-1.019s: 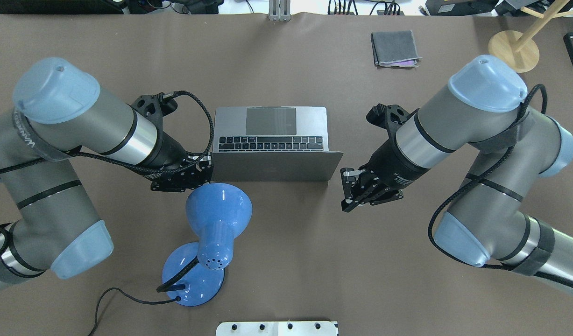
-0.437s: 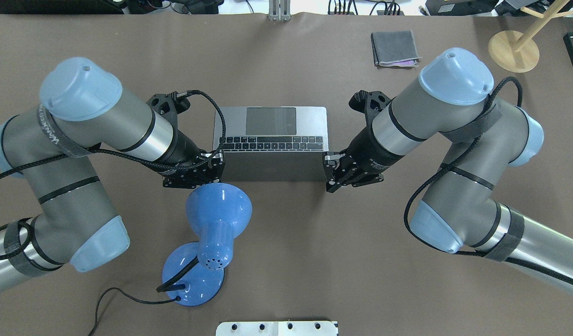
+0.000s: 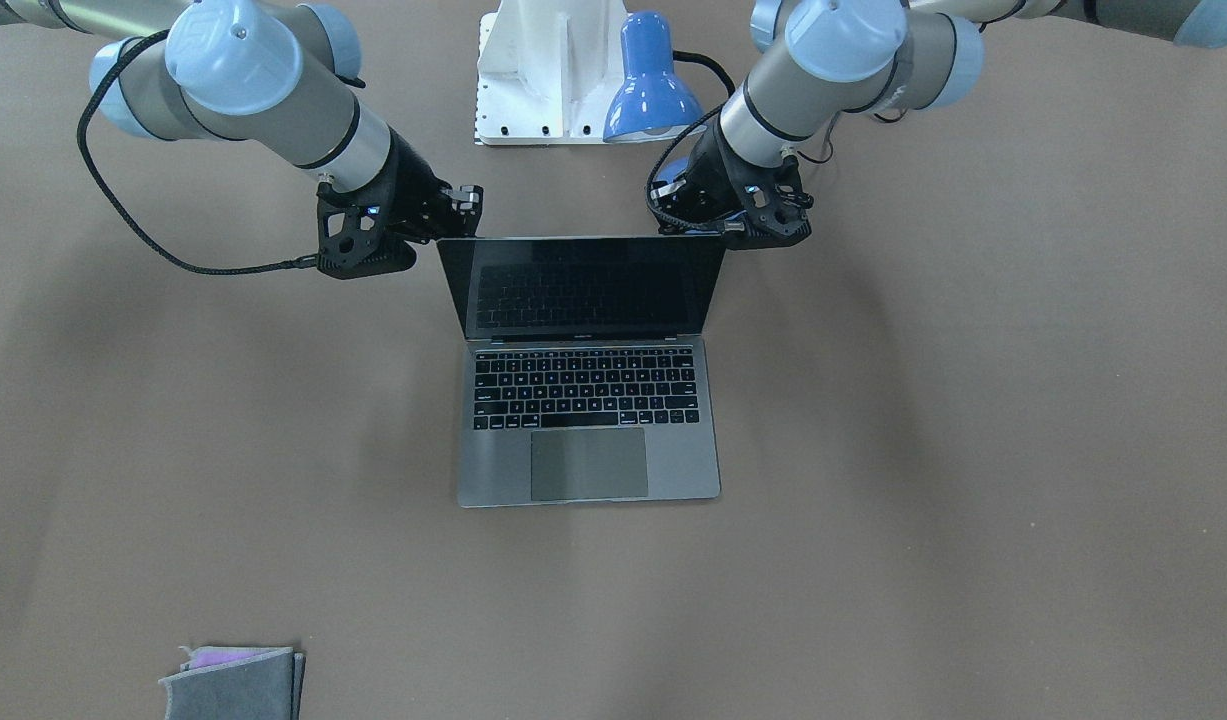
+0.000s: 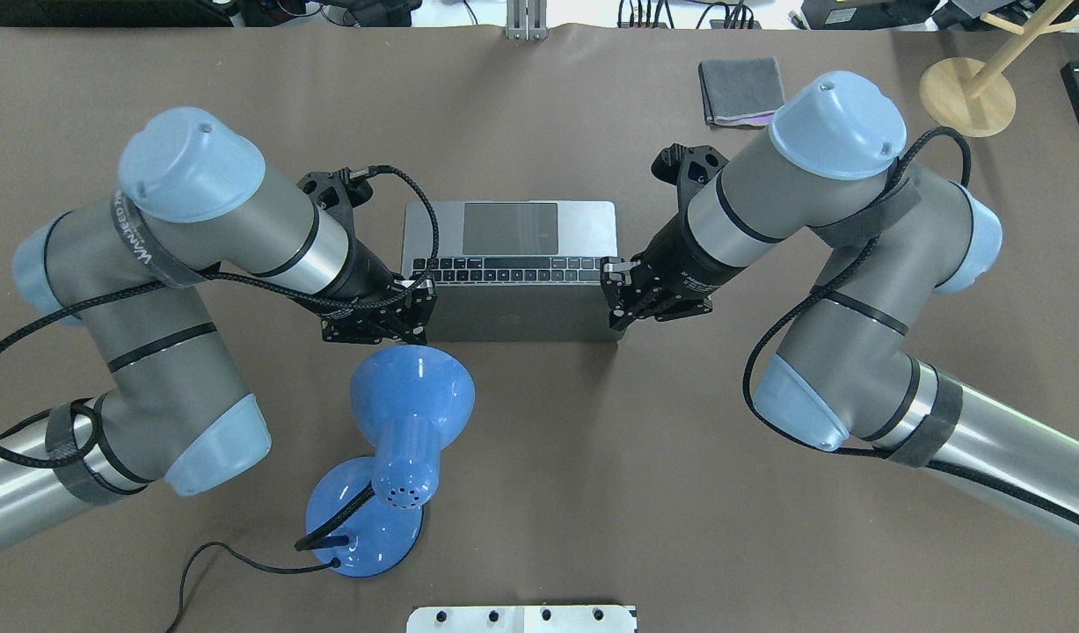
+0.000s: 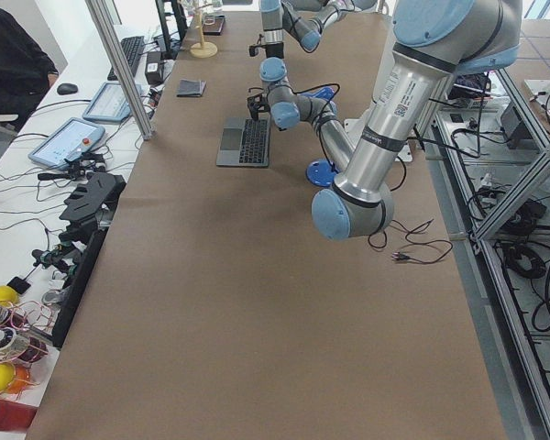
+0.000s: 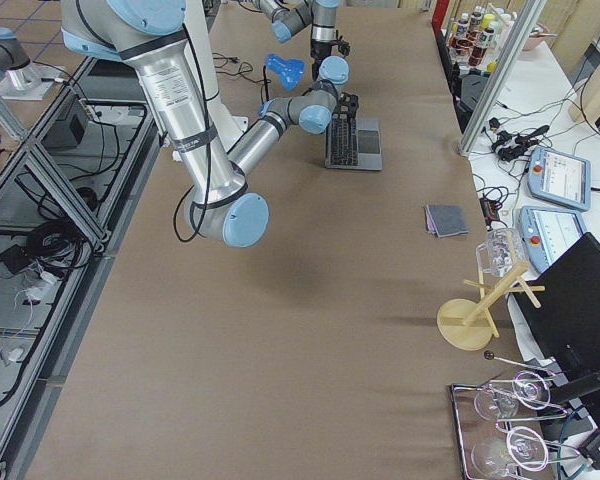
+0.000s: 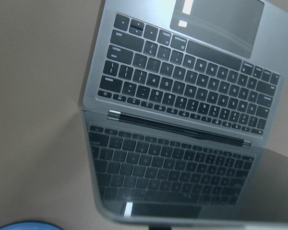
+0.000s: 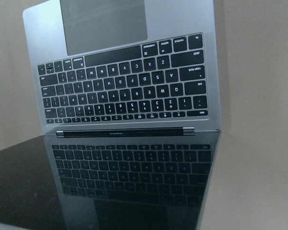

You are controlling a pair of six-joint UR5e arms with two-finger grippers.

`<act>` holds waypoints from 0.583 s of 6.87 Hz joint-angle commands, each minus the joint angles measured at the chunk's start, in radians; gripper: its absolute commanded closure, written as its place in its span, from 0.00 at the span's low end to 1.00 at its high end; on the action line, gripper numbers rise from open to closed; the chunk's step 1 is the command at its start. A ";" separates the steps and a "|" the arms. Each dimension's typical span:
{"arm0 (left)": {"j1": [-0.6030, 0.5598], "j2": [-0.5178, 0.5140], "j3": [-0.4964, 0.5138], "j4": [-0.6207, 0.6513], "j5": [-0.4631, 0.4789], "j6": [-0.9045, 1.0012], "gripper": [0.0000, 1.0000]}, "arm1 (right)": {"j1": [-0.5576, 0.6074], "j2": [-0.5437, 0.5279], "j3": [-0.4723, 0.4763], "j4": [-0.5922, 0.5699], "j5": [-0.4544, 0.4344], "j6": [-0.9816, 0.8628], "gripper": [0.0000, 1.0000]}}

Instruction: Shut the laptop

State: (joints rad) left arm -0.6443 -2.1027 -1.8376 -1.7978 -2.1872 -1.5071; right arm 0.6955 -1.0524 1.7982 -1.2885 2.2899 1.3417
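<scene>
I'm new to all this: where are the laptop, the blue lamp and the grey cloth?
laptop (image 3: 588,463): front-facing view, on its trackpad.
blue lamp (image 4: 411,387): overhead view, on its shade.
grey cloth (image 4: 741,88): overhead view, on its folded top.

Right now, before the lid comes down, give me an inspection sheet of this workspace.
Surface: table, brown covering, lying flat.
Job's things: laptop open, screen dark, keyboard facing away from the robot.
Clutter: blue lamp on the robot's side of the lid, close to the left gripper; folded grey cloth; wooden stand.
Grippers: left gripper and right gripper at the lid's top corners; open or shut cannot be told.
Cables: braided cable loops near the laptop's left edge; lamp cord on the table.
Surroundings: control tablets on the side bench.
</scene>
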 commanded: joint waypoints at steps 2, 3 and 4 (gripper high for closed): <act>-0.038 -0.028 0.030 -0.003 0.003 0.011 1.00 | 0.027 0.075 -0.072 0.000 -0.009 0.002 1.00; -0.058 -0.051 0.067 -0.005 0.003 0.037 1.00 | 0.042 0.110 -0.118 0.000 -0.009 0.001 1.00; -0.064 -0.075 0.104 -0.006 0.003 0.047 1.00 | 0.056 0.142 -0.169 0.003 -0.016 -0.001 1.00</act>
State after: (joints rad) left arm -0.6947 -2.1520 -1.7742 -1.8020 -2.1844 -1.4762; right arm 0.7348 -0.9500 1.6873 -1.2879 2.2796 1.3423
